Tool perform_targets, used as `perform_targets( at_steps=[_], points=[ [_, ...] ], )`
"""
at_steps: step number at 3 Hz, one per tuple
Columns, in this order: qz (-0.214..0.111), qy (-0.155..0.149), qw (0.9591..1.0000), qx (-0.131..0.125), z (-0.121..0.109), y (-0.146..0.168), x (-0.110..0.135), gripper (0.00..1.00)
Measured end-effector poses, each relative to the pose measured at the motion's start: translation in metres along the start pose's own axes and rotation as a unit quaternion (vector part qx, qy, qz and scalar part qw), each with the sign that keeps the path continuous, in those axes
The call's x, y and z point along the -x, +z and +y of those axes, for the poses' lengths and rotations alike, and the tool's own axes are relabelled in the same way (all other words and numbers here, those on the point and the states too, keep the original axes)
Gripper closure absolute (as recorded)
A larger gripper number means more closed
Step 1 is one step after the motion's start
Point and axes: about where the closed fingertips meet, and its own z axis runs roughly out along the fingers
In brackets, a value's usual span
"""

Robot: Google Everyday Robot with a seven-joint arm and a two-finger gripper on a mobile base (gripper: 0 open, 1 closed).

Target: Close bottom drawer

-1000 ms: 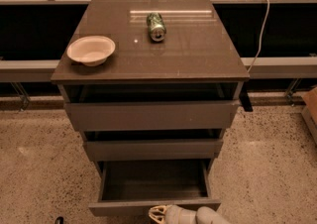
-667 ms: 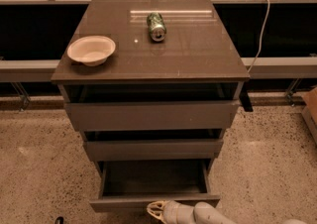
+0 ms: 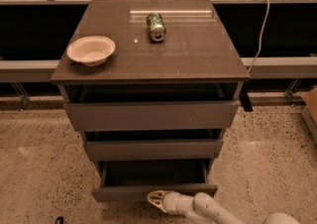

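Observation:
The bottom drawer [image 3: 153, 191] is the lowest of three grey-brown cabinet drawers. It stands pulled out, with its shallow dark box showing behind a flat front panel. My gripper [image 3: 154, 201] is at the lower edge of the camera view, right in front of that panel near its middle, pointing left. My white arm [image 3: 208, 209] runs off to the lower right.
The two upper drawers [image 3: 151, 115] are also partly open. On the cabinet top [image 3: 198, 54] sit a white bowl [image 3: 91, 50] at the left and a green can [image 3: 156, 26] lying on its side. Speckled floor surrounds the cabinet. A cable [image 3: 261, 29] hangs at the right.
My gripper has moved a little forward, still at the bottom drawer's front panel. The drawer is further in than it was.

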Motion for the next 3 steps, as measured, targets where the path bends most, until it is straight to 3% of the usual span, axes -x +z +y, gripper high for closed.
perform_targets(
  at_steps=[3],
  points=[
    [-0.033, -0.002, 0.9994, -0.004, -0.067, 0.018, 0.01, 1.0]
  ],
)
